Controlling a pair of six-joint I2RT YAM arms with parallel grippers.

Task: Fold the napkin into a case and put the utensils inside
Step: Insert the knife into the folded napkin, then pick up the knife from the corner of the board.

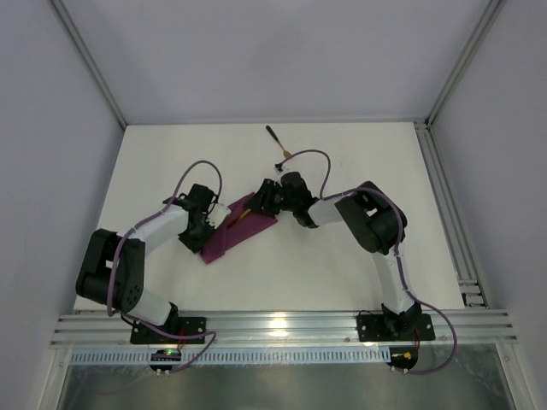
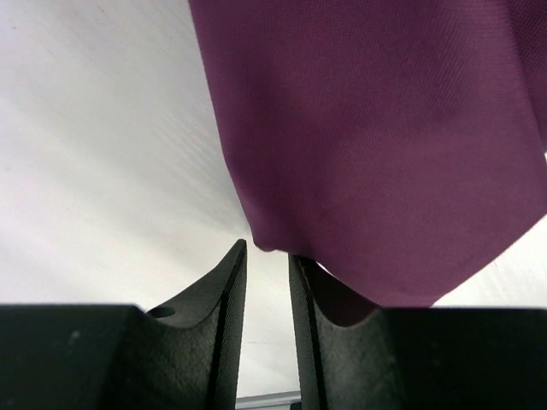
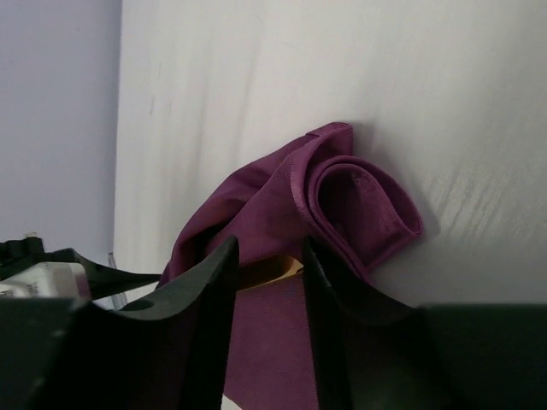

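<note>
Right gripper released, left gripper slightly parted; gold utensil may slide out of loosely rolled napkin if nudged.

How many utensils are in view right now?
2. One gold-headed, black-handled utensil lies bare beyond the folded magenta-purple cloth napkin; a gold sliver of another peeks from that napkin, mostly hidden.

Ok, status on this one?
Left gripper narrowly open at napkin edge, gripping nothing. Right gripper open at napkin, gold utensil tip showing in folds. Other utensil loose on table, far side.
</note>
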